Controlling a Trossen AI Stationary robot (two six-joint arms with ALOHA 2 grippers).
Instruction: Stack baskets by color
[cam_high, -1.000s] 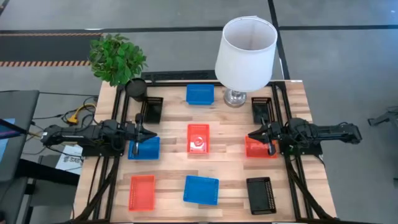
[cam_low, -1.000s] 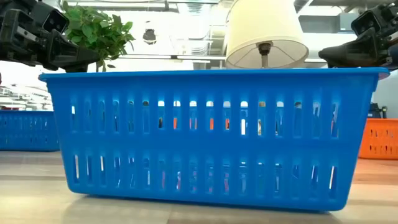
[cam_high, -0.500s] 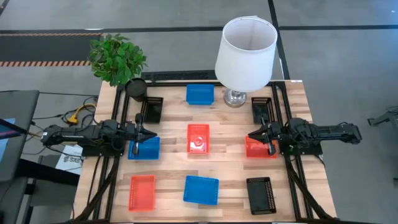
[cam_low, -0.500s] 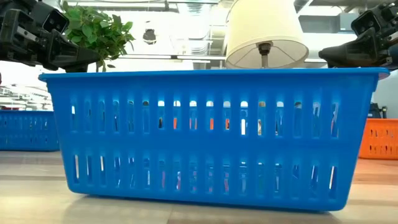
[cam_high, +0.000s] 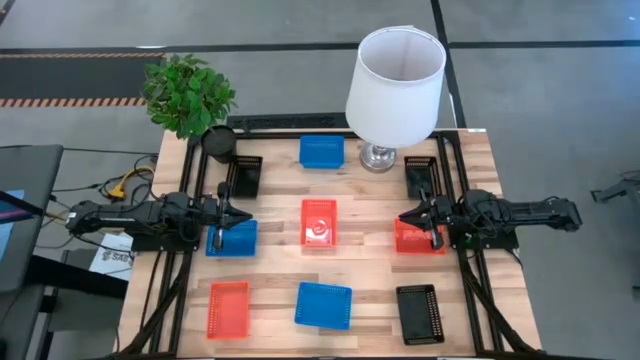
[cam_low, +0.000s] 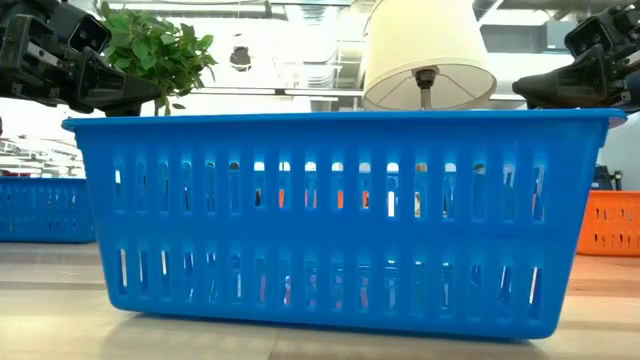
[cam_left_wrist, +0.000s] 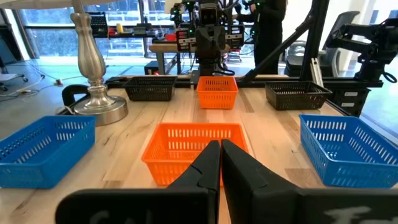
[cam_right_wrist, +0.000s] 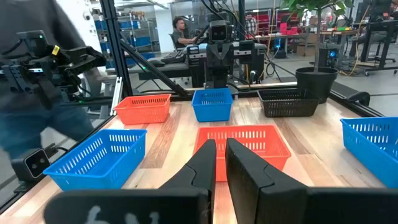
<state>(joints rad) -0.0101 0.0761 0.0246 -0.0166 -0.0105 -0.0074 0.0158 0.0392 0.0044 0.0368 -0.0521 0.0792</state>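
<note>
Nine mesh baskets rest bottom-down on the wooden table (cam_high: 365, 270), none stacked. The far row is black (cam_high: 245, 176), blue (cam_high: 321, 151), black (cam_high: 421, 175). In the middle row are blue (cam_high: 238, 242), red (cam_high: 319, 222) and red (cam_high: 412, 240). The near row is red (cam_high: 228, 308), blue (cam_high: 323, 305), black (cam_high: 419, 313). My left gripper (cam_high: 246, 213) hovers level over the left blue basket, shut (cam_left_wrist: 220, 155). My right gripper (cam_high: 403, 216) hovers level over the right red basket, its fingers a narrow gap apart (cam_right_wrist: 221, 152), nothing between them.
A white-shaded lamp (cam_high: 395, 85) stands on its metal base (cam_high: 378, 157) at the far edge. A black plant pot (cam_high: 218, 140) sits at the far left corner, its plant (cam_high: 188, 92) beyond. Black frame rails (cam_high: 455, 290) run along both table sides. A person (cam_right_wrist: 37, 106) stands beyond the table.
</note>
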